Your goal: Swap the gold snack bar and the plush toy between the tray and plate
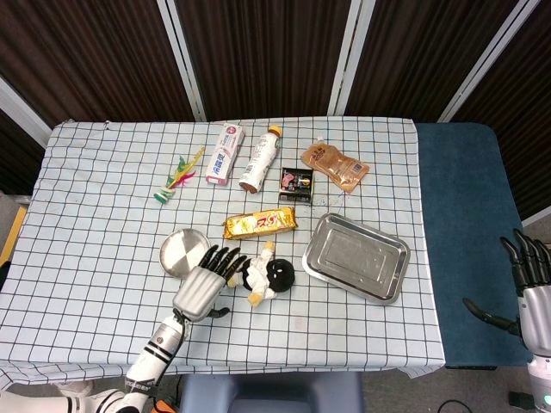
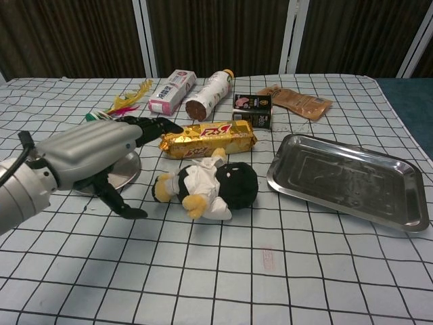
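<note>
Lying on cloth: plush toy (image 2: 213, 188) | left hand (image 2: 95, 153) empty, fingers spread | right hand (image 1: 527, 284) empty, fingers apart

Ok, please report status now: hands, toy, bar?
Left hand open, beside toy. Right hand open, off table. Toy and bar on cloth; tray, plate hold nothing.

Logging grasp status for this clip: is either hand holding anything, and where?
Nothing is held. The left hand is open beside the plush toy; the right hand is empty.
</note>
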`<state>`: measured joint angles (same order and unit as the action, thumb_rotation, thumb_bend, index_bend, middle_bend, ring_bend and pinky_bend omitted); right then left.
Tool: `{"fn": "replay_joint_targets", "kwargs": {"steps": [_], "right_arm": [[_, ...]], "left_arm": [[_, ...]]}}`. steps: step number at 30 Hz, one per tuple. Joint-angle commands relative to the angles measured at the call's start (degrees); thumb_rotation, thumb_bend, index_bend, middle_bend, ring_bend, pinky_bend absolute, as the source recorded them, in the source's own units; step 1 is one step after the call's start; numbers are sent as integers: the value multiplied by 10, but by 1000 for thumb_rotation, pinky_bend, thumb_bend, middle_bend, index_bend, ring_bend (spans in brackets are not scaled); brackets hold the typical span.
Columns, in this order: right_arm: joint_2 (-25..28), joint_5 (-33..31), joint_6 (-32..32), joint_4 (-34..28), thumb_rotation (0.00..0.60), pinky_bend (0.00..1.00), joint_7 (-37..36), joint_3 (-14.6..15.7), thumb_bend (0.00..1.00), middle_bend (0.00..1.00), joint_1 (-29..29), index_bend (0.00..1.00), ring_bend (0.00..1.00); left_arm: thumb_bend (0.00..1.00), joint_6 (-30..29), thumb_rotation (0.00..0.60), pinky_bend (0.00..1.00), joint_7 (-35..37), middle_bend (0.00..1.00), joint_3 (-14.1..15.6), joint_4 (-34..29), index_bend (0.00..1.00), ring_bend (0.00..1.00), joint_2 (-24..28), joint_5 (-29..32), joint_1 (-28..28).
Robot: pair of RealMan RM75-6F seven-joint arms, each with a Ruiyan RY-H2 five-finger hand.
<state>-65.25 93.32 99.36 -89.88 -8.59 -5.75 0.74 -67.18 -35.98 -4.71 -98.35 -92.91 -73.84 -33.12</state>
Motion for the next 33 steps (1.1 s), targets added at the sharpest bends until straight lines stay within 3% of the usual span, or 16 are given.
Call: {"fn": "replay_joint_targets", "kwargs": {"steps": [1,5,8,19,33], "right_arm": [[-1,0,0,0,600,0,1,-1,37,0,0,3,0],[-3,2,-1,1,600,0,4,0,37,0,0,3,0],[-4,5,-1,1,600,0,8,2,37,0,0,3,0],[1,15,-6,1,600,0,5,10,36,0,0,8,0],[15,22,-26,-5,600,0,-10,23,37,0,4,13,0]], "left_arm": [[0,-36,600,0,-7,0,-6,-1,0,0,16,-23,10],[202,-66,600,0,0,0,-25,44,0,0,-1,-55,5],[242,-61,600,3,33,0,-43,86,0,0,-28,-65,-11],[246,46,600,9,23,0,-119,208,0,0,-117,8,-110],[243,152,600,14,22,0,-168,323,0,0,-185,103,-215]]}}
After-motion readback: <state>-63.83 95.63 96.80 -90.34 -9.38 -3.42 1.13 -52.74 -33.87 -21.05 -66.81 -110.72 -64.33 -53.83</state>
